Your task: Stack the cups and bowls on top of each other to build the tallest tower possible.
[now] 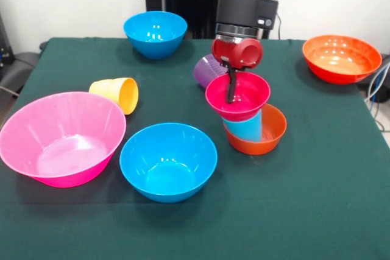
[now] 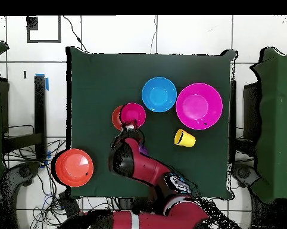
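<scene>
your claw pinches the rim of the small magenta bowl, which sits tilted on the light blue cup inside the orange-red bowl just below.

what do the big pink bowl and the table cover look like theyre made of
The big pink bowl looks like glossy plastic: bright highlights, slightly see-through wall. The table cover looks like dark green matte cloth, with no shine; the exact fabric is unclear.
</scene>
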